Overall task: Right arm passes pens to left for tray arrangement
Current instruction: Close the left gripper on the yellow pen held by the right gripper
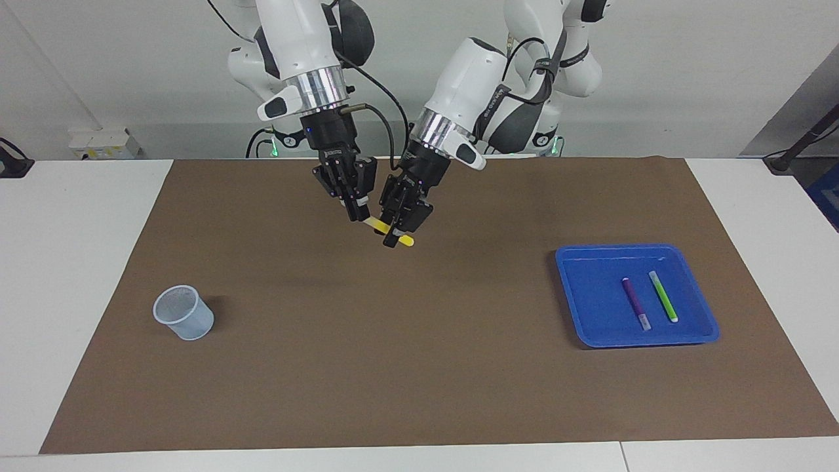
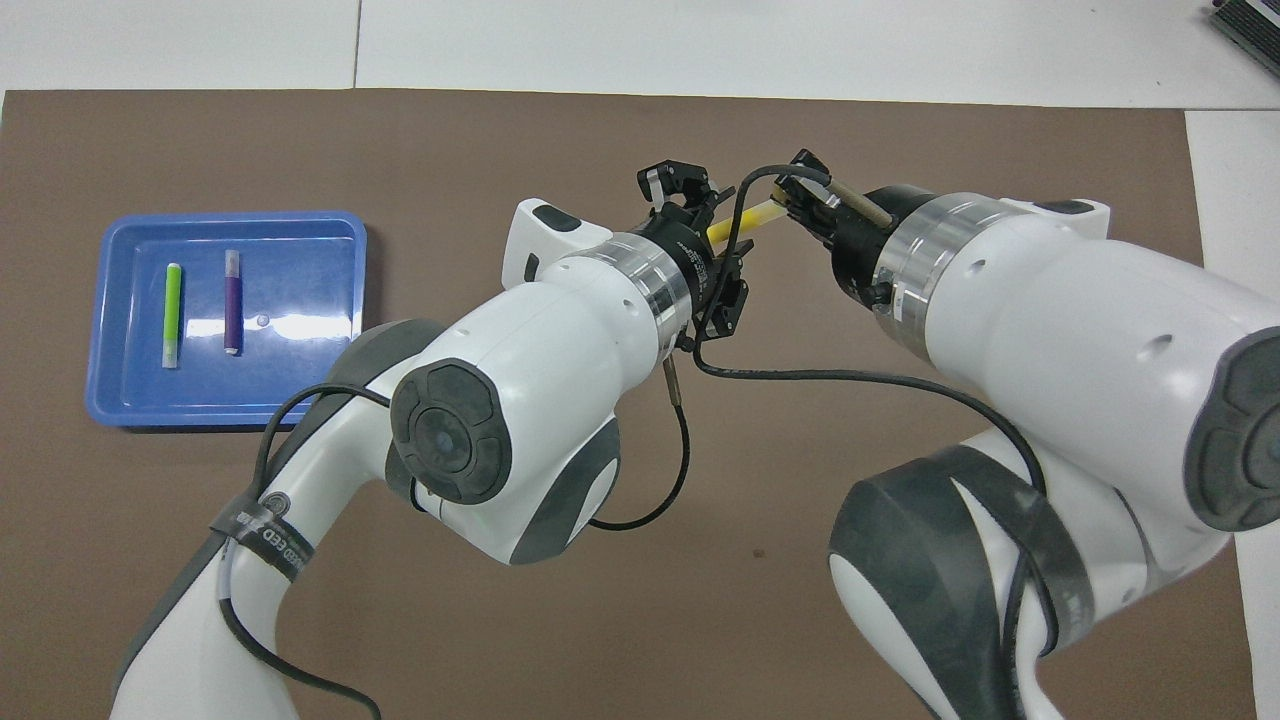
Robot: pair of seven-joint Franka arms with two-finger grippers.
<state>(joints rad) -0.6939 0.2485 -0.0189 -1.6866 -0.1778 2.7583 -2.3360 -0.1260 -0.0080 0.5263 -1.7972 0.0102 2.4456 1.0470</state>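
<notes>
My right gripper (image 1: 359,213) is shut on one end of the yellow pen (image 1: 379,226) and holds it in the air over the mat's middle, toward the robots. My left gripper (image 1: 396,235) is at the pen's other end, and the pen's tip sticks out past it. In the overhead view the yellow pen (image 2: 745,215) spans from the right gripper (image 2: 795,195) to the left gripper (image 2: 680,190). The purple pen (image 1: 636,303) (image 2: 232,305) and green pen (image 1: 663,296) (image 2: 172,315) lie side by side in the blue tray (image 1: 593,314) (image 2: 300,290).
A small translucent pale-blue cup (image 1: 183,313) stands on the brown mat (image 1: 406,367) toward the right arm's end. The tray sits toward the left arm's end. A black cable (image 2: 850,375) hangs from the right wrist.
</notes>
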